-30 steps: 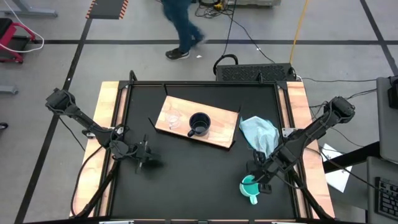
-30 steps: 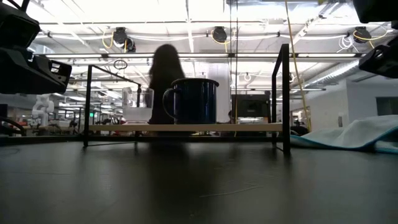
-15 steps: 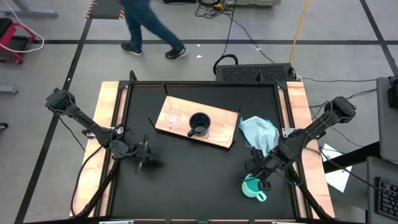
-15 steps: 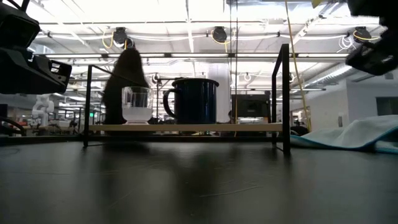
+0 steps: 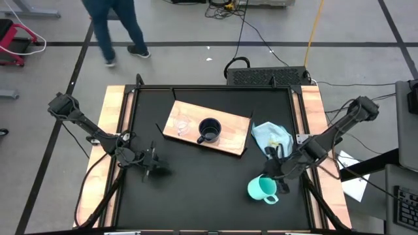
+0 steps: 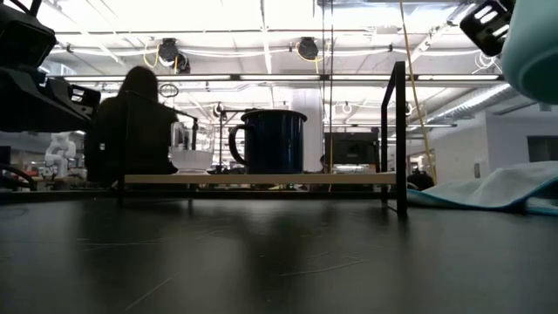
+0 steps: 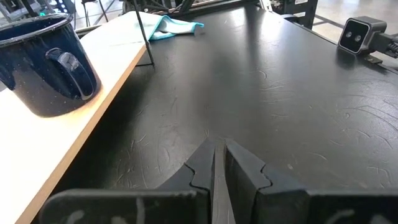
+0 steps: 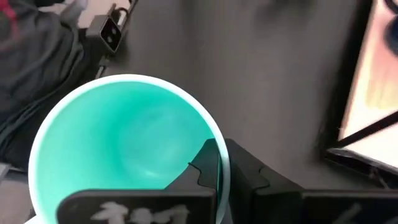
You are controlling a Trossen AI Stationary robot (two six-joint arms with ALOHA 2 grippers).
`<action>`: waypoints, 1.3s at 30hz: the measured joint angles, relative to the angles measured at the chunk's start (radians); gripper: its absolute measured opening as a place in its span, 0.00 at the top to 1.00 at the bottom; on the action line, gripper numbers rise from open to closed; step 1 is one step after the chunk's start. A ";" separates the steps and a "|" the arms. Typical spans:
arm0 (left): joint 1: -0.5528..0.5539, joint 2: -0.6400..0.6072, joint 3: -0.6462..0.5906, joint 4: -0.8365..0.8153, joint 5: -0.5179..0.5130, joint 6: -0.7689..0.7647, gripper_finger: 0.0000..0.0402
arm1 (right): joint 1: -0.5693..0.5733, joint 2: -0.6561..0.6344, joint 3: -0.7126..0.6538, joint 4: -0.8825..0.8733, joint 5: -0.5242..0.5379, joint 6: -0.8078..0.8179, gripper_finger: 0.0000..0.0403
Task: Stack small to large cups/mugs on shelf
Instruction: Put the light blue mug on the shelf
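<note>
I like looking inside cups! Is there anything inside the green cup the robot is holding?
Nothing shows inside the turquoise mug: its inner wall and bottom look bare. The right gripper pinches the rim, one finger inside, and that finger hides a small patch of the inner wall.

Overhead view straight down on whole table (image 5: 209, 196); low view level across it. Both share shelf (image 5: 230, 138) and dark mug (image 6: 273, 140).
</note>
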 joint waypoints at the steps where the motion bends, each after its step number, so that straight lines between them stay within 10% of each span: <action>1: 0.000 0.000 0.000 -0.001 0.000 0.000 0.91 | 0.002 -0.013 -0.008 -0.001 0.014 -0.003 1.00; 19: 0.000 0.000 0.000 -0.017 0.000 0.015 0.91 | -0.015 -0.164 -0.303 0.334 0.103 -0.068 1.00; 39: 0.000 0.000 0.000 -0.030 0.000 0.014 0.91 | -0.262 -0.056 -0.054 0.281 -0.013 -0.325 1.00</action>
